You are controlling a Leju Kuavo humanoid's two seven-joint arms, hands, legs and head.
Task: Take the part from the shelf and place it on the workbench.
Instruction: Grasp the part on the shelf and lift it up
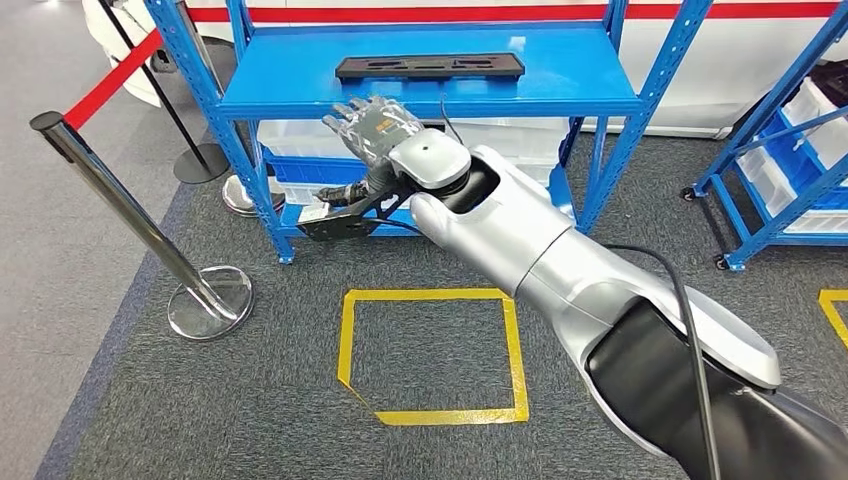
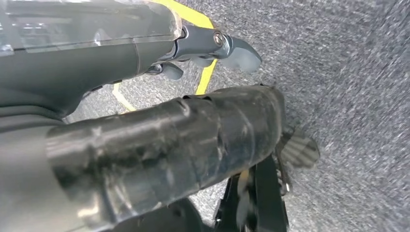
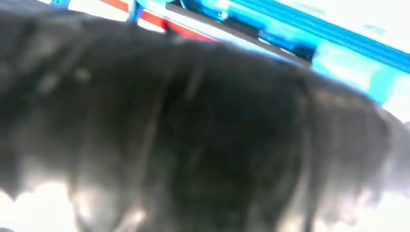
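Grey carpet before a blue shelf (image 1: pixel 300 95).
Black part (image 1: pixel 430 66) lies flat on the shelf's top board; right hand (image 1: pixel 372 127), fingers spread and holding nothing, reaches just near of it.

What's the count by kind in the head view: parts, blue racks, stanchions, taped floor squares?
Black part: 1
Blue racks: 2, the centre rack and the right rack
Stanchions: 3, two chrome and one black
Yellow taped squares: 2, centre and right edge
Total: 8
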